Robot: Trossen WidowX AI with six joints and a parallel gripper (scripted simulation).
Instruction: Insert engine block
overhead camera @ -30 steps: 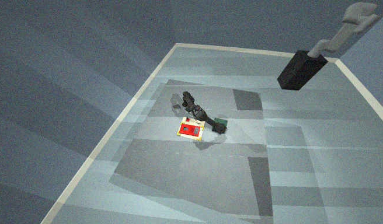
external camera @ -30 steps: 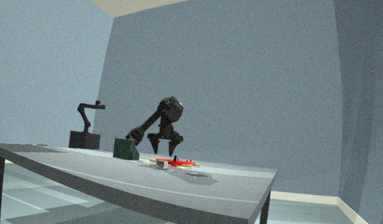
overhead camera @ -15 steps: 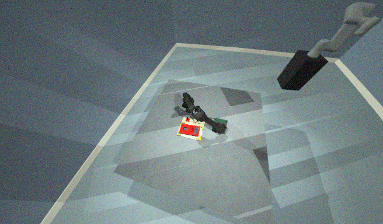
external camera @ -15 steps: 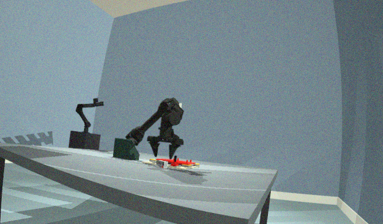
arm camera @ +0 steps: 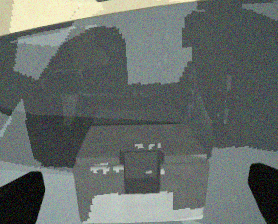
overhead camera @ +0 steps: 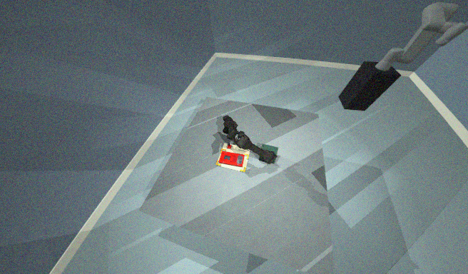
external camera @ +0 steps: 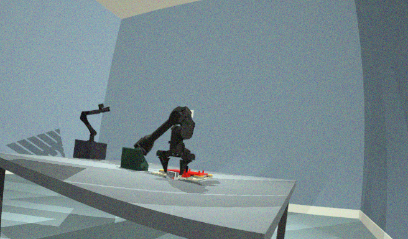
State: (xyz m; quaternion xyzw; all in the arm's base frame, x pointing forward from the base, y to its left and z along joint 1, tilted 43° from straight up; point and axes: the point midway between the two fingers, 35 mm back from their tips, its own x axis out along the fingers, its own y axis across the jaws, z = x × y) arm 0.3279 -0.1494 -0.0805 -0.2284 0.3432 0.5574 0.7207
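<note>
Open fingers astride the engine block, outside the car body.
The gripper [external camera: 173, 173] [arm camera: 147, 179] stands wide apart, holding nothing, its fingers either side of the slotted engine block [external camera: 171, 175] [arm camera: 184, 175], probably placed so for a grasp. The block sits on the worktop [external camera: 241, 199] [overhead camera: 183, 171], just beside the car body [external camera: 194, 173] [overhead camera: 233, 159], toward the exterior view's near edge, presumably within easy reach for insertion. No brand, label or writing is readable.
</note>
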